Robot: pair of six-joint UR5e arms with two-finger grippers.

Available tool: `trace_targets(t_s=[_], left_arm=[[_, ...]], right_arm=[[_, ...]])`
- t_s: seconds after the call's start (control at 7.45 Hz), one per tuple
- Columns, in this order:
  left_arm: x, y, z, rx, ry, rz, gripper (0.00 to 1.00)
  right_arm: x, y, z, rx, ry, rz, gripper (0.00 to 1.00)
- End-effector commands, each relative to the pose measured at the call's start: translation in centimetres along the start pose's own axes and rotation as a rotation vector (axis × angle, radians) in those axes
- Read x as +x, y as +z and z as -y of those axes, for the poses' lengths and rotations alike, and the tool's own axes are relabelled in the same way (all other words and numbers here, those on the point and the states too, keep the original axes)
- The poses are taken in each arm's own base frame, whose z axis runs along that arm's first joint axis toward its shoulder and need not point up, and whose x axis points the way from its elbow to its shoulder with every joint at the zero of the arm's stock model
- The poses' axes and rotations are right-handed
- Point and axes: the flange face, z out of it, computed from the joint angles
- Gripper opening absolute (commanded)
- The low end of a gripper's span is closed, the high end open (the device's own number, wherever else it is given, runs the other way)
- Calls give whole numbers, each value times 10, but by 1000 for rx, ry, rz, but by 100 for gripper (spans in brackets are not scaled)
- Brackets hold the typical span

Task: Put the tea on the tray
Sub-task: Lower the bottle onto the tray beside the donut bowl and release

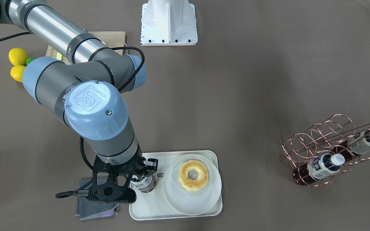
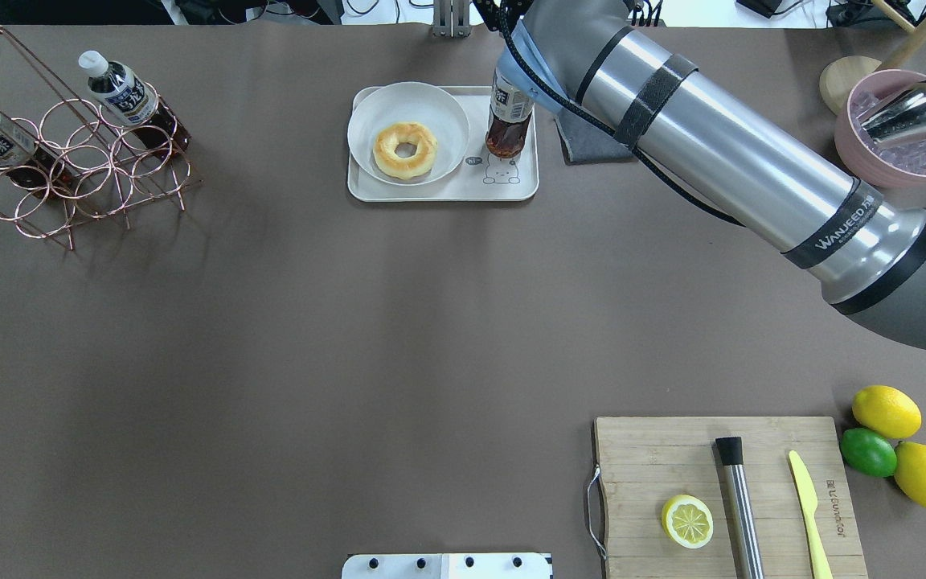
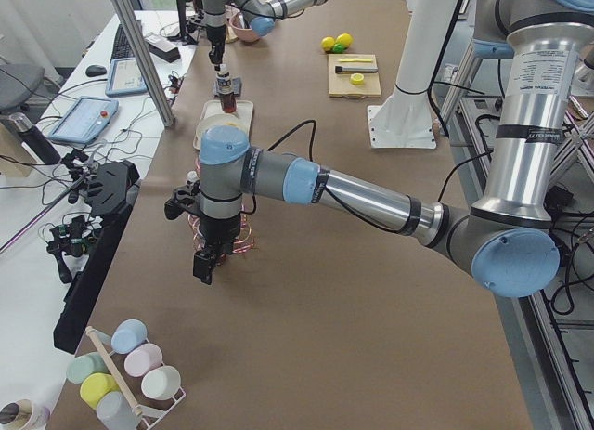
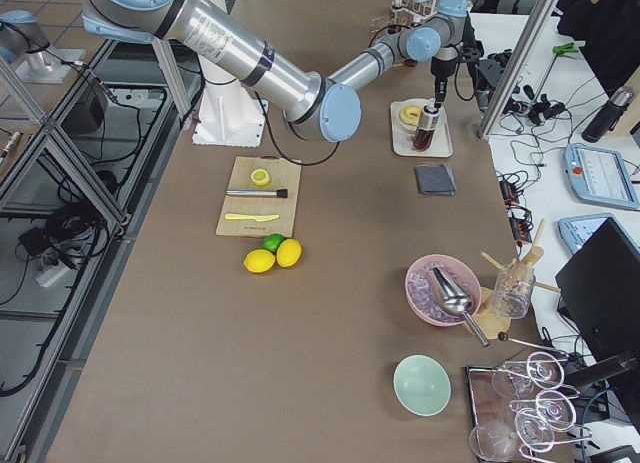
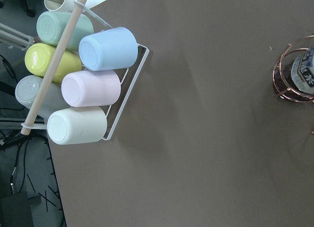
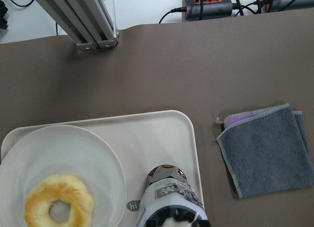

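Note:
The tea (image 1: 145, 183) is a small bottle of dark drink. It stands upright on the near-right part of the cream tray (image 1: 146, 210), beside the drawn bear (image 2: 501, 170). My right gripper (image 1: 141, 175) is straight above it and shut on its cap, which is hidden. The right wrist view shows the bottle (image 6: 171, 197) from above on the tray (image 6: 162, 134). My left gripper (image 3: 206, 263) hangs over the table near the copper rack (image 3: 223, 240). It shows only in the exterior left view, so I cannot tell its state.
A white plate (image 1: 191, 195) with a doughnut (image 1: 193, 175) fills the tray's other half. A grey cloth (image 6: 265, 148) lies beside the tray. The copper rack (image 2: 69, 161) holds two more bottles (image 2: 121, 88). A wooden board (image 2: 720, 490), lemons and a pink bowl (image 2: 897, 137) are on my right.

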Motion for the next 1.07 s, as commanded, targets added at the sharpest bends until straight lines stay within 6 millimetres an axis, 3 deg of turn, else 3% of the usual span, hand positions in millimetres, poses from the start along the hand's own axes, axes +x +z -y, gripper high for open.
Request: trace_targets(t_s=[0.0,0.4,0.67,0.81,0.94], left_arm=[[1,0,2,1,2,0,98],[0,-1,5,2,1,0,98],[1,-2,6,5,3,1,98],[1,-3,6,6,4,1,98],[1,-3,6,8,6,0,98]], right_arm=[[-2,1,-3,7,-17,1,99],[-5,-9,-2,13,-24,14,100],[-14,-59,-28,-1,-13,8,100],[-6,-87,-52,-19,3,-18,100],[16,-111,-82,-28,13,-31,100]])
